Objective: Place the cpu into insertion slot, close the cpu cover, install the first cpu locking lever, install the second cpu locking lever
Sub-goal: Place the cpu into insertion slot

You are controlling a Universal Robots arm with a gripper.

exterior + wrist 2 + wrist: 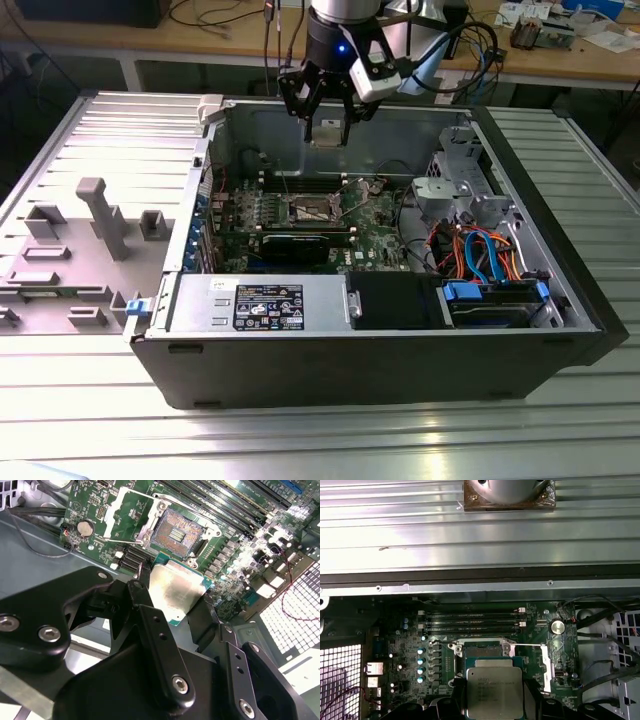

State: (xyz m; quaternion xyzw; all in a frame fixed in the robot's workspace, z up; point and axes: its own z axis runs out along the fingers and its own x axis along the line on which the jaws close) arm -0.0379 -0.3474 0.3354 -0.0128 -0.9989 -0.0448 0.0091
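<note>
My gripper (327,130) hangs above the open computer case, shut on the cpu (177,592), a flat square chip with a silvery-grey top. The black fingers (145,587) clamp the chip by two opposite edges in both wrist views, where the cpu (494,692) hovers over the motherboard. The insertion slot (179,532) lies bare beneath and slightly ahead of the chip, its contact field exposed. The cpu cover (111,517), a thin metal frame, stands flipped open beside the slot. A thin wire lever (525,645) runs along the slot's edge.
Memory slots (470,622) run beside the socket. A long black card with a green edge (300,243) lies in front of it. The power supply (260,305), a drive cage (450,195) and coloured cables (480,255) fill the case. Grey fixtures (100,215) stand on the exterior view's left.
</note>
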